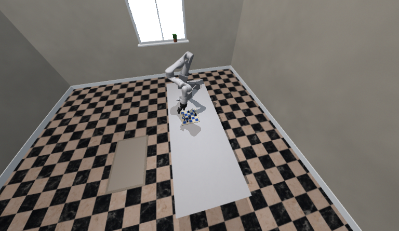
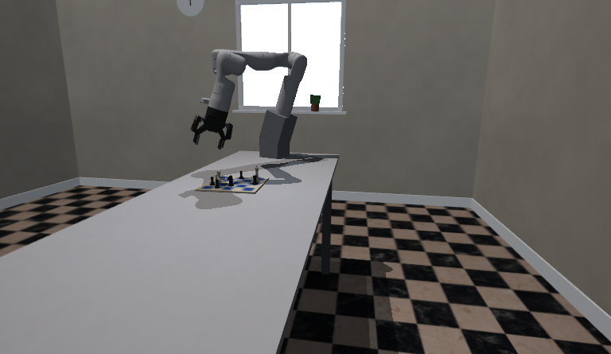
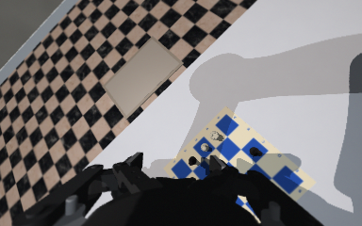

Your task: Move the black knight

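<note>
A: How is the gripper (image 2: pixel 212 136) held, and why?

B: It is held high above the left edge of the chessboard (image 2: pixel 234 186), pointed downward, with its fingers spread as wide as they go and nothing between them. Such a height is judged to keep the fingers clear of the tallest pieces while a target is lined up.

A: Where is the black knight to be found?

B: It cannot be picked out with certainty. Several dark pieces are seen standing on the board in the exterior view, a cluster at the left end and others toward the right, but their shapes are too small to be told apart. In the wrist view two pale pieces (image 3: pixel 205 147) and two dark pieces (image 3: pixel 255 152) are shown on the blue and cream squares, and more of the board is hidden behind the gripper body. The edge lettering cannot be read, so D2 is not located either.

A: What room is left for moving?

B: The board is laid near the left long edge of the grey table (image 2: pixel 134 260), not far from the arm's base. Bare table is seen on its near and right sides. The pieces at the left end are set close together, so a straight descent is judged safer than a sideways sweep.
</note>
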